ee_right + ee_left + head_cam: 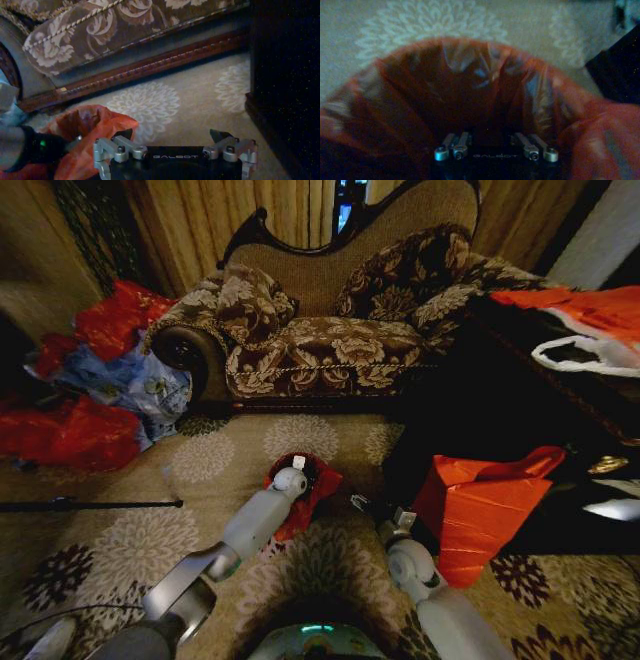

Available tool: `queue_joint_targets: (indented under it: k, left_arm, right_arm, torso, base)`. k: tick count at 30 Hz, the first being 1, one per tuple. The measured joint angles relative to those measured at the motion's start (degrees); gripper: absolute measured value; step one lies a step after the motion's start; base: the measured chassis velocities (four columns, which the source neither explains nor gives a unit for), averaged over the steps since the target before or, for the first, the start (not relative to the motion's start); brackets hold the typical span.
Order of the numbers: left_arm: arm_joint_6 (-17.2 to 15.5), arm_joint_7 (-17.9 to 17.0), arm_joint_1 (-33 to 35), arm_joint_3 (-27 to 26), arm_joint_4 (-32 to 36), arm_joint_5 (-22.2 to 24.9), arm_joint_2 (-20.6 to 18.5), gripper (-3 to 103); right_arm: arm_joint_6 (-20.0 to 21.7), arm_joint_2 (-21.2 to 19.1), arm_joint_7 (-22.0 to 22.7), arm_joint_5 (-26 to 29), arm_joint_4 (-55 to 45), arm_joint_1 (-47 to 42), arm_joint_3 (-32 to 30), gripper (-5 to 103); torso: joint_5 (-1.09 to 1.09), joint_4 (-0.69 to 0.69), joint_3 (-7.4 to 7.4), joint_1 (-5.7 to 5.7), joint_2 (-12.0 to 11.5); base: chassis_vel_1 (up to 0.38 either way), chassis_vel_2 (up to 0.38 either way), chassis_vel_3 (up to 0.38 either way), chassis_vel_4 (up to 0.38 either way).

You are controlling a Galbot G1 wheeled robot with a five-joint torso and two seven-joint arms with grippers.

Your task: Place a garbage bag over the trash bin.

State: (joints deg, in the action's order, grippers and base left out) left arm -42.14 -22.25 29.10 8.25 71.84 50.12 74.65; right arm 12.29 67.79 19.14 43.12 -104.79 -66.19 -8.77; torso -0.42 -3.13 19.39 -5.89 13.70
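Nearest the robot, on the flower-patterned carpet, the two arms are seen reaching forward side by side. The left pincer (292,476) is lowered into the mouth of the small black cylindrical trash bin (285,464), which stands upright on the carpet between the robot and the front edge of the sofa. The thin, crinkly, shiny red plastic garbage bag (485,86) is already spread inside the bin as a lining; in the left wrist view its walls are seen all round the pincer, with the open mouth facing upward. Whether the left fingers are open or closed on the film cannot be told, since their tips are lost in the dark interior.

The right pincer (172,134) is held just beside the bin, on its right, above bare carpet, with its jaws spread and nothing between them. From it the bag's loose red edge (95,123) lies to its left, bunched over the near right side of the rim. That unfolded edge is judged to be what remains to be drawn down outside the rim, and the right arm is the nearer to it.

Farther off, the brown floral upholstered sofa (330,340) closes the carpet's far edge.
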Motion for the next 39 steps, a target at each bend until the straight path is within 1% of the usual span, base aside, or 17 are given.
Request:
queue_joint_targets:
  k: [4, 5, 6, 7, 9, 13, 14, 16, 22, 24, 27, 32, 33, 34, 35, 36, 39]
  left_arm:
    - [0.0, -1.4, 3.8, -2.3, 11.9, 3.4, -4.5, 58]
    - [0.0, -1.4, 3.8, -2.3, 11.9, 3.4, -4.5, 58]
    - [0.0, -1.5, 5.0, -3.3, 15.0, 3.7, -5.9, 58]
    - [0.0, -1.5, 5.6, -3.9, 16.2, 3.8, -6.5, 68]
    - [0.0, -1.4, 6.7, -5.0, 18.1, 4.0, -7.2, 68]
    - [0.4, -0.1, 11.8, -10.0, 24.5, 4.1, -9.3, 91]
    - [0.4, -0.1, 11.8, -10.0, 24.5, 4.1, -9.3, 91]
    - [1.6, 0.2, 14.5, -12.7, 28.1, 4.1, -11.0, 99]
    - [3.6, -0.7, 17.5, -15.5, 33.7, 3.9, -15.9, 100]
    - [3.7, -2.3, 18.7, -16.9, 36.3, 3.9, -18.6, 100]
    - [3.8, -3.5, 19.5, -18.3, 37.6, 3.6, -20.0, 100]
    - [3.9, -4.7, 21.0, -20.5, 40.2, 3.2, -22.1, 100]
    - [4.0, -5.0, 21.1, -20.7, 40.5, 3.2, -22.2, 100]
    - [4.0, -5.6, 21.2, -20.9, 40.8, 3.2, -22.2, 100]
    - [4.0, -5.6, 21.2, -20.9, 40.8, 3.2, -22.2, 100]
    - [4.1, -5.7, 21.2, -21.0, 40.9, 3.2, -22.2, 100]
    - [4.1, -5.9, 21.2, -21.1, 41.0, 3.2, -22.0, 100]
  right_arm:
    - [0.0, 2.8, -0.2, 4.2, 0.3, 1.7, 0.5, 100]
    - [0.0, 2.8, -0.2, 4.2, 0.3, 1.7, 0.5, 100]
    - [-0.3, 3.5, -0.5, 4.5, 0.4, 2.4, 1.1, 100]
    - [-0.4, 3.7, -0.7, 4.4, 0.5, 2.7, 1.5, 100]
    - [-0.6, 4.3, -1.3, 4.2, 1.0, 3.1, 2.1, 100]
    - [-1.6, 7.7, -2.6, 1.4, 5.1, 5.3, 4.3, 100]
    - [-1.6, 7.7, -2.6, 1.4, 5.1, 5.3, 4.3, 100]
    - [-1.7, 8.7, -3.4, 0.2, 7.1, 6.4, 5.0, 100]
    - [-2.0, 9.1, -3.8, -1.1, 9.3, 8.2, 5.0, 100]
    - [-2.0, 8.9, -3.7, -1.0, 9.7, 8.7, 4.9, 100]
    - [-2.0, 8.8, -3.6, -0.9, 10.0, 9.0, 5.2, 102]
    - [-2.0, 9.0, -3.6, -1.2, 11.2, 9.7, 6.5, 91]
    - [-2.0, 9.0, -3.6, -1.3, 11.6, 9.9, 6.7, 86]
    - [-2.0, 9.1, -3.6, -1.7, 12.2, 10.3, 7.0, 76]
    - [-2.0, 9.1, -3.6, -1.7, 12.2, 10.3, 7.0, 76]
    - [-2.1, 9.2, -3.6, -1.9, 12.6, 10.5, 7.1, 70]
    - [-2.1, 9.1, -3.7, -2.3, 13.7, 11.1, 7.5, 65]
  torso:
    - [0.0, 0.0, -0.01, 0.01, 0.0]
    - [0.0, 0.0, -0.01, 0.01, 0.0]
    - [0.0, 0.0, -0.01, 0.01, 0.0]
    - [0.0, 0.01, -0.01, 0.01, 0.0]
    - [0.01, 0.02, -0.01, 0.01, 0.0]
    - [-0.02, 0.0, -0.01, 0.01, 0.0]
    - [-0.02, 0.0, -0.01, 0.01, 0.0]
    - [0.0, 0.0, -0.01, 0.01, 0.0]
    - [0.01, 0.02, -0.01, 0.01, 0.0]
    - [-0.01, -0.01, -0.01, 0.01, 0.0]
    - [0.02, 0.0, -0.01, 0.01, 0.0]
    - [0.02, 0.01, -0.01, 0.01, 0.0]
    - [0.01, 0.0, -0.01, 0.01, 0.0]
    - [0.0, 0.0, 0.0, 0.01, 0.0]
    - [0.0, 0.0, 0.0, 0.01, 0.0]
    - [0.01, 0.01, -0.01, 0.01, 0.0]
    - [0.0, 0.01, 0.0, 0.01, 0.0]
  base:
    - [0.0, 0.0, 0.0, 0.0]
    - [0.0, 0.0, 0.0, 0.0]
    - [0.0, 0.0, 0.0, 0.0]
    - [0.0, 0.0, 0.0, 0.0]
    - [0.0, 0.0, 0.0, 0.0]
    - [0.0, 0.0, 0.0, 0.0]
    - [0.0, 0.0, 0.0, 0.0]
    - [0.0, 0.0, 0.0, 0.0]
    - [0.0, 0.0, 0.0, 0.0]
    - [0.0, 0.0, 0.0, 0.0]
    - [0.0, 0.0, 0.0, 0.0]
    - [0.0, 0.0, 0.0, 0.0]
    - [0.0, 0.0, 0.0, 0.0]
    - [0.0, 0.0, 0.0, 0.0]
    - [0.0, 0.0, 0.0, 0.0]
    - [0.0, 0.0, 0.0, 0.0]
    - [0.0, 0.0, 0.0, 0.0]
